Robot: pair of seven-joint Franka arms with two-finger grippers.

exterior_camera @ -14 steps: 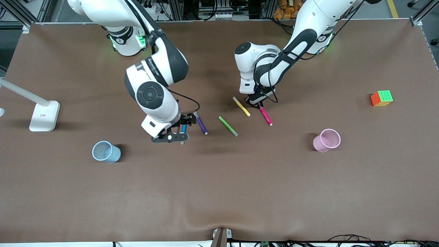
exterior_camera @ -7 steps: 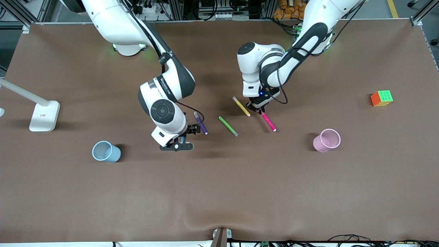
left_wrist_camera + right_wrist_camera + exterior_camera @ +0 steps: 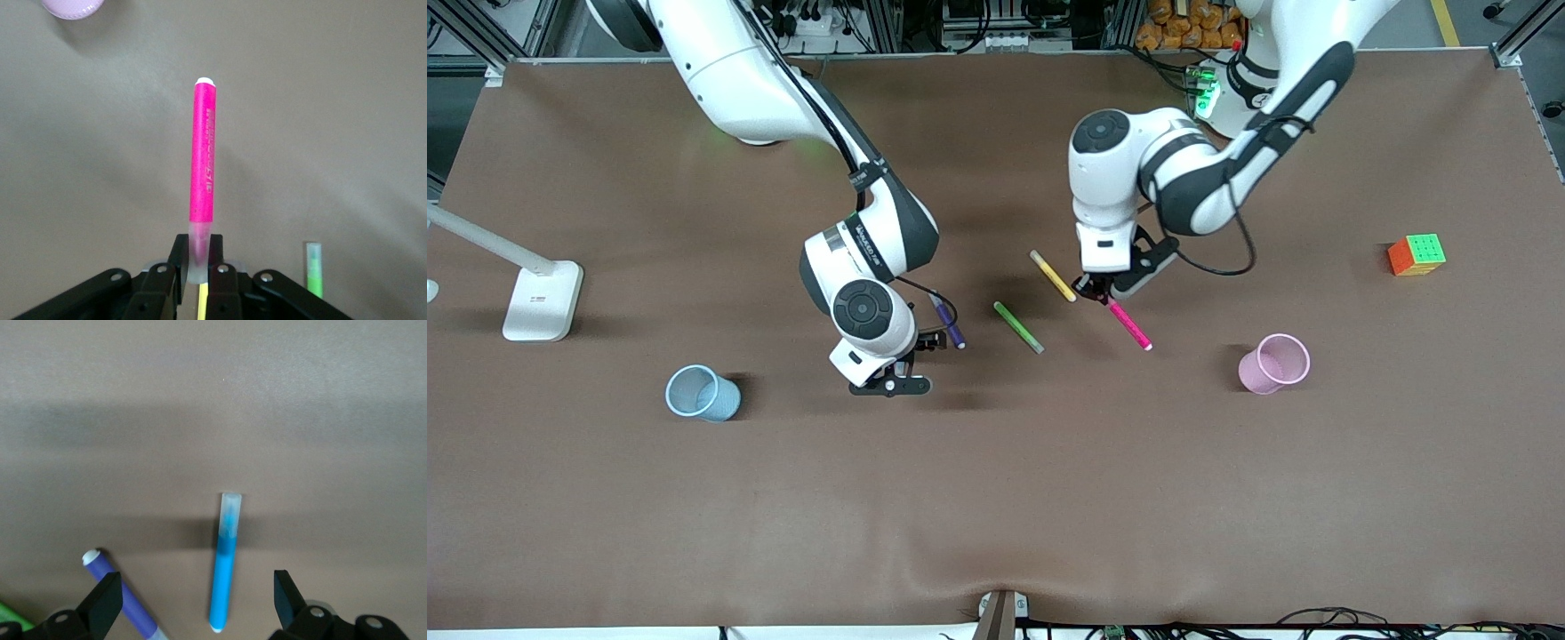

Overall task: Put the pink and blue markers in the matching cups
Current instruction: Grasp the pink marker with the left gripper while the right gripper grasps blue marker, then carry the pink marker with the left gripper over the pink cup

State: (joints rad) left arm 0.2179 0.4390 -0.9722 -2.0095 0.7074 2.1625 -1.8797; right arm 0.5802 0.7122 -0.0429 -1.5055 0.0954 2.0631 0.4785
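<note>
The left gripper (image 3: 195, 261) stays clamped on the pink marker (image 3: 203, 160), now carried closer to the pink cup (image 3: 1274, 363). The right gripper (image 3: 197, 603), jaws wide and empty, has dropped over the blue marker (image 3: 225, 561) lying beside the purple pen (image 3: 948, 324); the blue cup (image 3: 702, 392) is unmoved.

You see the table (image 3: 996, 498) from a high front camera facing the arms; each wrist camera looks down close at markers it shares.

Left pincer (image 3: 1096, 290) clamped on pink marker (image 3: 1131, 327); right pincer (image 3: 896, 366) beside purple pen (image 3: 948, 324)
</note>
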